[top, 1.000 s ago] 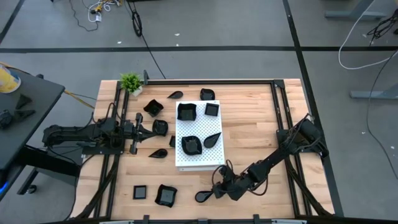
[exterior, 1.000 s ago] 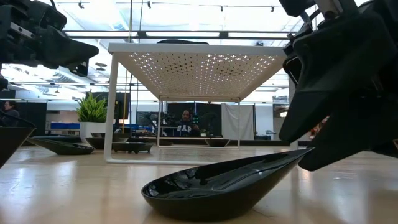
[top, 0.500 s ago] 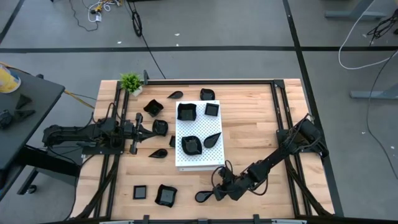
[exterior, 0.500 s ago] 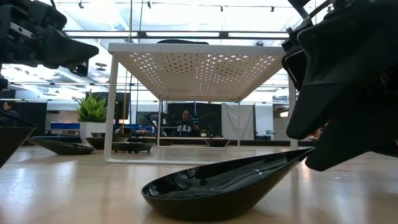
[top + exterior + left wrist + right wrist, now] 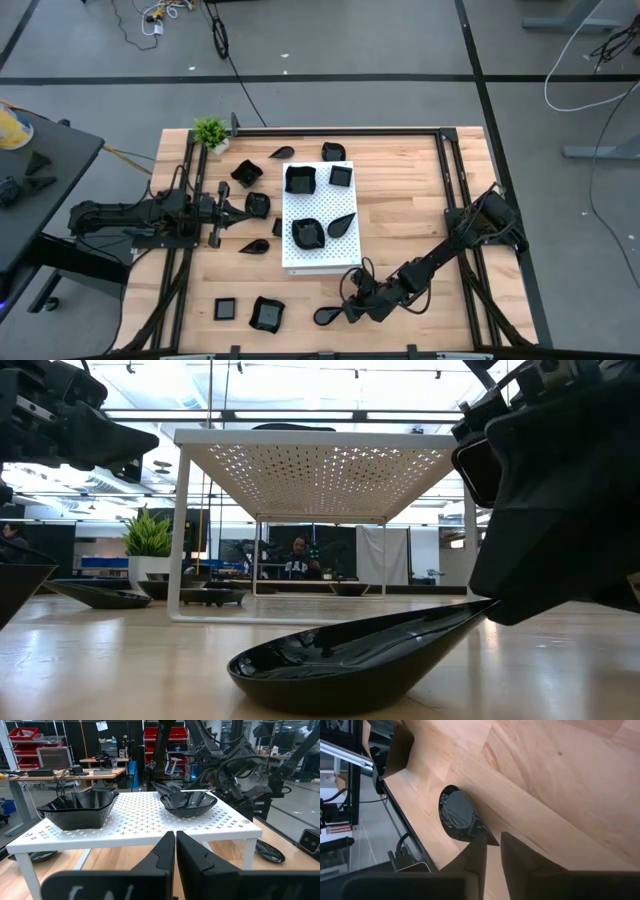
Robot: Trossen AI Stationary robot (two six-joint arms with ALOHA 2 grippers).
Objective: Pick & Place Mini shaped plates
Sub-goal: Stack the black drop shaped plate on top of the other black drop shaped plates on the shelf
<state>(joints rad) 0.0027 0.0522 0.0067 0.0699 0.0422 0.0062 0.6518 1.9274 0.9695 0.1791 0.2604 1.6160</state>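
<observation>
Wooden table [image 5: 400,210] bearing a white perforated board [image 5: 318,262], a potted plant [image 5: 211,133], and black mini plates [image 5: 257,247] scattered directly on its surface

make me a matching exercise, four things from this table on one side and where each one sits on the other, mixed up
Things:
1. potted plant
2. teardrop plate
3. white perforated board
4. left gripper

Places:
A. mid-table, carrying four black dishes
B. far left corner of the table
C. near table edge, at the right gripper's fingertips
D. left of the board, among loose dishes

Pairs: 1-B, 2-C, 3-A, 4-D
</observation>
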